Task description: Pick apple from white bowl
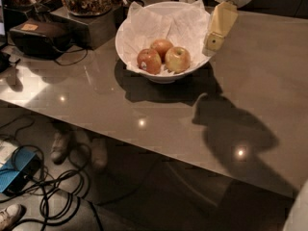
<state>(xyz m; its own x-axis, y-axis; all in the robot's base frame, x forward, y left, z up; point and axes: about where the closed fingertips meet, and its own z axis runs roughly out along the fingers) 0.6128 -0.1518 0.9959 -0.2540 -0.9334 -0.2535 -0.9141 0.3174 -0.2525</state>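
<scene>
We see our gripper (213, 41) hanging at the right-hand rim of the white bowl (161, 77), tip pointed downward, just above the edge rather than inside it. It is wide open. The apple (177, 59) we want, the palest one with yellow-green skin, lies below and to the left of the gripper, the closest of the three fruits to it, which in our judgement is why the gripper sits on this side. The redder apple with a small sticker (148, 61) lies further left, touching or nearly touching the pale one, and the orange-red apple (161, 46) lies behind the two, further from the gripper. All three nestle at the bottom because the flaring sides and the crumpled white paper (149, 25) funnel them together. That crowding, we reckon, favours a reach from above and from the right, where the pale apple's flank is free. The bowl stands on the worktop (144, 109), and the gripper's shadow falls below it. We judge the approach under way and the grasp not yet made.
</scene>
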